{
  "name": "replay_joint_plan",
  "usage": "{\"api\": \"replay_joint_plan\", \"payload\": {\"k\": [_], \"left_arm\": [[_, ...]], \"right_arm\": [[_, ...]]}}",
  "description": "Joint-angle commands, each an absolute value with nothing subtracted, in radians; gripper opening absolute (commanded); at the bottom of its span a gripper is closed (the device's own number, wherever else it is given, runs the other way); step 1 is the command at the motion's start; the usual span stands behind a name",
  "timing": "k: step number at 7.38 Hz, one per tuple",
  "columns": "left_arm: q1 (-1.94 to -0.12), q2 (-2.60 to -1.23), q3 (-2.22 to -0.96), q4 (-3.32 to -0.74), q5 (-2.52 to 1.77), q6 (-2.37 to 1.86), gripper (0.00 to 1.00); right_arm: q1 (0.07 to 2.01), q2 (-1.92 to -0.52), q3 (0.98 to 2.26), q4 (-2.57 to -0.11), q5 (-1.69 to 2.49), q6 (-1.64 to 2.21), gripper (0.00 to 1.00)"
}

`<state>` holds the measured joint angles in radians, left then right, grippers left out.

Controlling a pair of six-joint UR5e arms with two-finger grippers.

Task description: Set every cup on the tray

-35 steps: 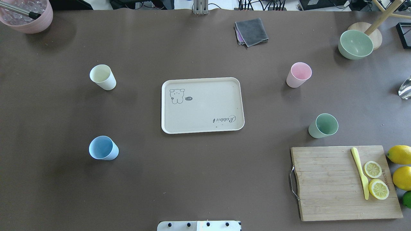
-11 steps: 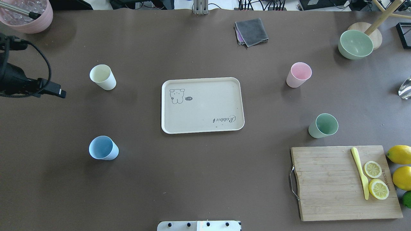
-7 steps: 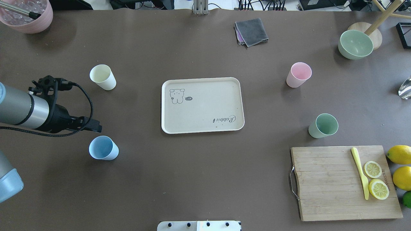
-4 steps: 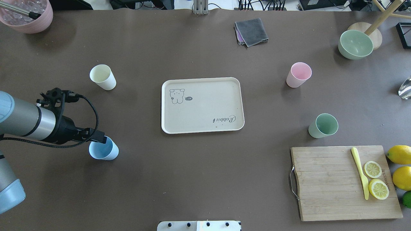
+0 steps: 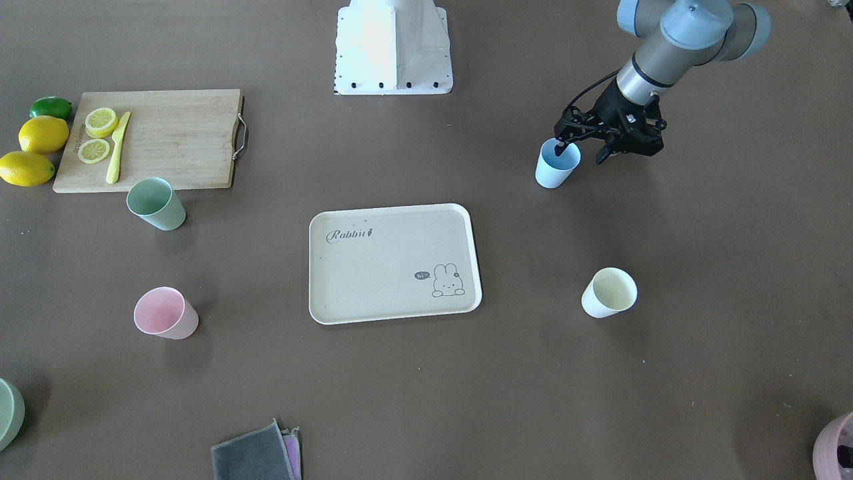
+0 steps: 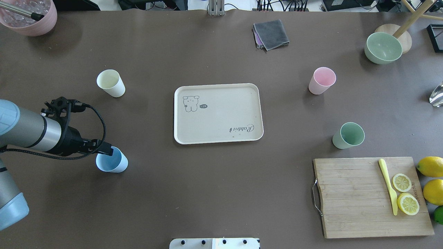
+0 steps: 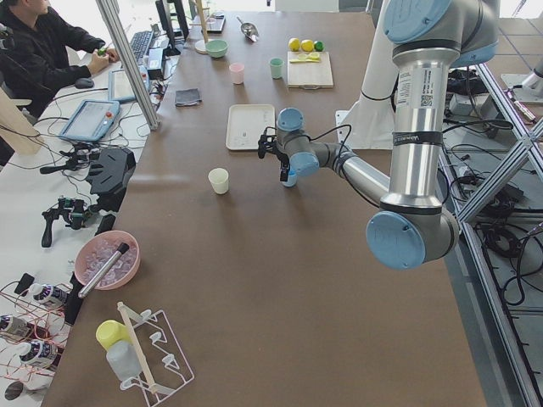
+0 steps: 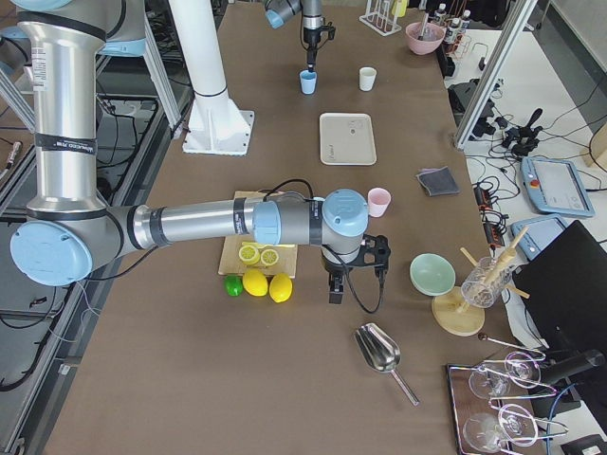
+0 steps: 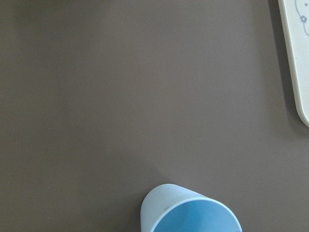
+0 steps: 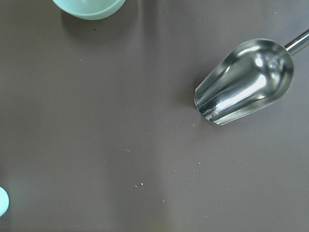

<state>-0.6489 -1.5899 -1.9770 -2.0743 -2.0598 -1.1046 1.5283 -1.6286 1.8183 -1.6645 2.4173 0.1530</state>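
The cream tray (image 6: pixel 218 114) lies mid-table with nothing on it. Four cups stand on the table around it: blue (image 6: pixel 112 160), cream-yellow (image 6: pixel 110 83), pink (image 6: pixel 322 80) and mint green (image 6: pixel 349 135). My left gripper (image 5: pixel 582 152) is open at the blue cup (image 5: pixel 557 165); one finger reaches over its rim into the mouth and the other stands outside its wall. The left wrist view shows the blue cup (image 9: pixel 190 215) at the bottom edge. My right gripper (image 8: pixel 334 292) shows only in the exterior right view, near the lemons; I cannot tell whether it is open or shut.
A wooden cutting board (image 6: pixel 370 197) with lemon slices and a yellow knife lies front right, whole lemons (image 6: pixel 431 166) beside it. A sage bowl (image 6: pixel 383 47), a mauve bowl (image 6: pixel 29 15) and a grey cloth (image 6: pixel 271 34) sit along the back. A metal scoop (image 10: pixel 246 82) lies under the right wrist.
My left arm has come in from the left edge and swung toward the front, and its gripper has come down onto the blue cup's rim. The cups and tray have not moved.
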Motion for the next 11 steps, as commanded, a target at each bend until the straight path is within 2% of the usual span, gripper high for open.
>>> {"api": "replay_joint_plan", "payload": {"k": [1,3,4,5,6,7,9,11], "left_arm": [[-0.649,-1.592,-1.945,-2.104,-2.059,-1.106,0.9],[-0.646,-1.594,-1.927,-2.126,-2.059,-1.108,0.89],[-0.632,-1.594,-1.927,-2.126,-2.059,-1.109,0.76],[-0.621,-1.594,-1.927,-2.126,-2.059,-1.111,0.51],[-0.606,-1.594,-1.927,-2.128,-2.057,-1.111,0.17],[-0.601,-1.592,-1.93,-2.128,-2.057,-1.112,0.0],[-0.617,-1.604,-1.96,-2.128,-2.059,-1.172,0.0],[-0.652,-1.701,-1.959,-2.115,-2.062,-1.216,0.0]], "right_arm": [[1.403,-1.629,1.862,-1.559,2.418,0.35,1.0],[1.281,-1.629,1.856,-1.351,2.395,0.611,1.0],[1.238,-1.628,1.856,-1.339,2.378,0.655,1.0],[1.218,-1.62,1.858,-1.339,2.359,0.657,1.0],[1.207,-1.615,1.856,-1.339,2.356,0.658,1.0],[1.197,-1.605,1.856,-1.339,2.355,0.658,1.0],[1.187,-1.588,1.862,-1.338,2.356,0.696,1.0],[1.167,-1.577,1.861,-1.338,2.339,0.698,1.0]]}}
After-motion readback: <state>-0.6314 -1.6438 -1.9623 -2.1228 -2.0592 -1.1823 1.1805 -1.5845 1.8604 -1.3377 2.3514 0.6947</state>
